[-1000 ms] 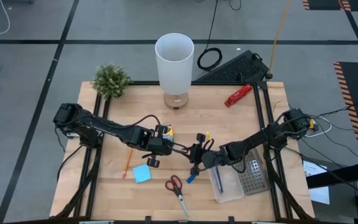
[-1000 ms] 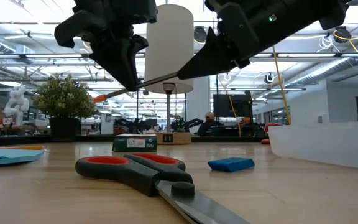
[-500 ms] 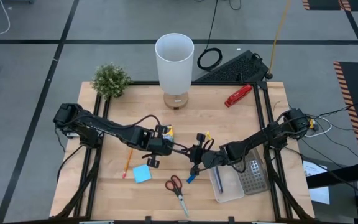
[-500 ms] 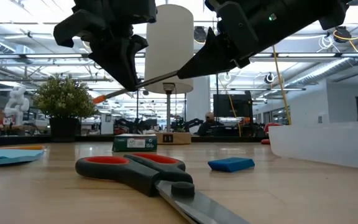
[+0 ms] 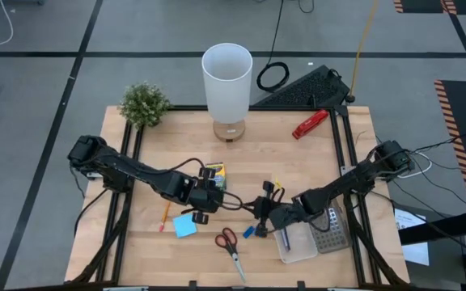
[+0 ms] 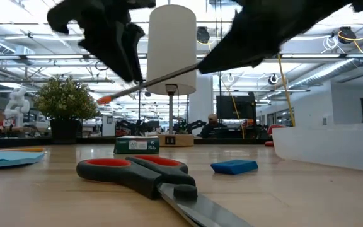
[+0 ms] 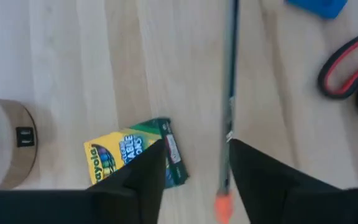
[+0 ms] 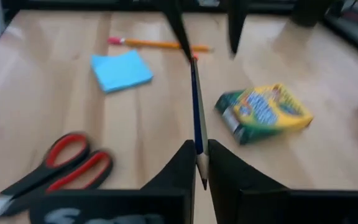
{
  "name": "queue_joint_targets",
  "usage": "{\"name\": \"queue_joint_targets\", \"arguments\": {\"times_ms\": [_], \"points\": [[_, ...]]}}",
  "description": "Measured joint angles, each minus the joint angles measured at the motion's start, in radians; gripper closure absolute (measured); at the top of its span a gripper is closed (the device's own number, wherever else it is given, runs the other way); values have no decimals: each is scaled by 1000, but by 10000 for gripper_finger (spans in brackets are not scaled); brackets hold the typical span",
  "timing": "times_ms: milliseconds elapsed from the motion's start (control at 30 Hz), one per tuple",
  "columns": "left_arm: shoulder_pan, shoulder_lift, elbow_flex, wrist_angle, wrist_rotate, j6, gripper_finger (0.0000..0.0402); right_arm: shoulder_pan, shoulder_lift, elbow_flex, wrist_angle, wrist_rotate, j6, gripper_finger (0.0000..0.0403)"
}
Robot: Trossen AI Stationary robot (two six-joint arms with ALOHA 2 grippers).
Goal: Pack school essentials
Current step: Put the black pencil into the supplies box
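Both arms have shifted a little since a second ago, carrying the dark pencil (image 5: 241, 204) along between them. From above, the left pincer (image 5: 217, 200) now sits just above the blue sticky-note pad (image 5: 185, 225), beside the yellow-green crayon box (image 5: 214, 174), which is more exposed than before. The right pincer (image 5: 259, 208) has slid toward the clear tray (image 5: 298, 252).

The right pincer (image 8: 197, 151) is pinched tight on the pencil (image 8: 196, 106) near its sharpened tip. The left pincer (image 7: 194, 158) stands apart, fingers (image 7: 143, 171) well spread with the pencil (image 7: 229, 93) running past one of them; whether they touch it, I cannot tell.

At bench height the pencil (image 6: 150, 83) hangs slanted in the air, orange end low, both arms now blurred.

On the bench the red-handled scissors (image 5: 230, 245), the tiny blue eraser (image 5: 248, 233) and an orange pencil (image 5: 166, 216) lie where they lay.

The tray holds a dark pen-like thing (image 5: 285, 238); a grey perforated block (image 5: 329, 229) lies at its right side.
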Motion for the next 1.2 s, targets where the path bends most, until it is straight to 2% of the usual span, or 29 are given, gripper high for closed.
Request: {"name": "queue_joint_targets", "arguments": {"times_ms": [133,267,533,733,833,1000,1200], "points": [[-40,-7,41,-7,-3,-28,196,71,-43,-1,-109,43,114,386],[-80,-9,86,-6,-22,-47,199,153,-104,-1,-247,82,244,387],[-127,-9,100,16,-30,-126,214,324,-225,9,-581,70,515,387],[-129,-9,100,17,-31,-241,215,424,-302,130,-926,28,621,387],[-129,-9,100,17,-43,-289,215,456,-325,196,-1065,5,656,387],[-131,-9,100,20,-48,-345,215,483,-327,243,-1250,-110,766,387],[-137,-8,100,38,-99,-352,215,483,-293,243,-1363,-108,957,387]]}}
